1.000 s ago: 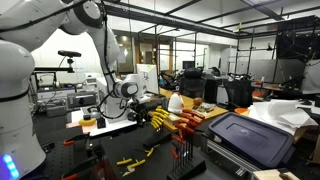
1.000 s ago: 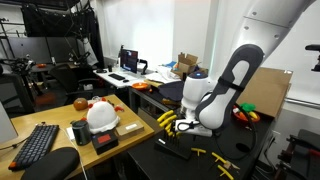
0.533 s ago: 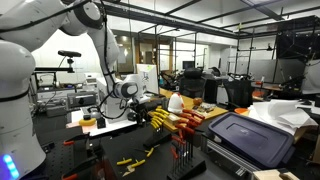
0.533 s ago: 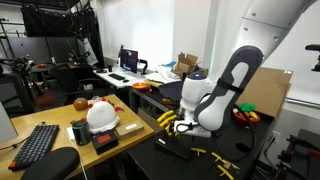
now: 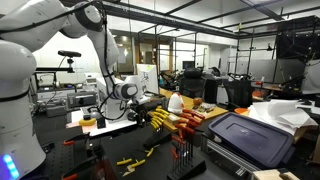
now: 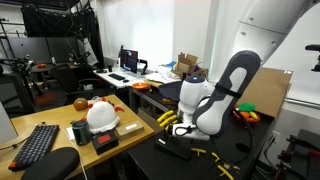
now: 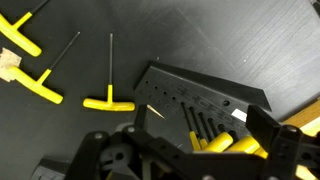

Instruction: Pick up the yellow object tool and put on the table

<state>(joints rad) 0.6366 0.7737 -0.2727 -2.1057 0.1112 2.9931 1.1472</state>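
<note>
Several yellow-handled T-handle tools (image 7: 215, 143) stand in a black holder rack (image 7: 205, 92) on the dark table. My gripper (image 7: 200, 126) is open, with its jaws straddling these yellow handles just above the rack, and nothing is held. In the exterior views the gripper (image 5: 148, 112) (image 6: 181, 123) hangs low over the rack, next to the yellow handles (image 5: 158, 119) (image 6: 166, 118). Three more yellow T-handle tools (image 7: 108, 100) lie loose on the table to the left of the rack.
A row of red-handled tools (image 5: 186, 123) sits beside the yellow ones. Loose yellow tools (image 6: 224, 166) lie on the black table. A white helmet (image 6: 101, 115), a keyboard (image 6: 38, 143) and a dark bin (image 5: 248, 137) stand nearby.
The arm has shifted slightly lower over the rack. The tools have not moved.
</note>
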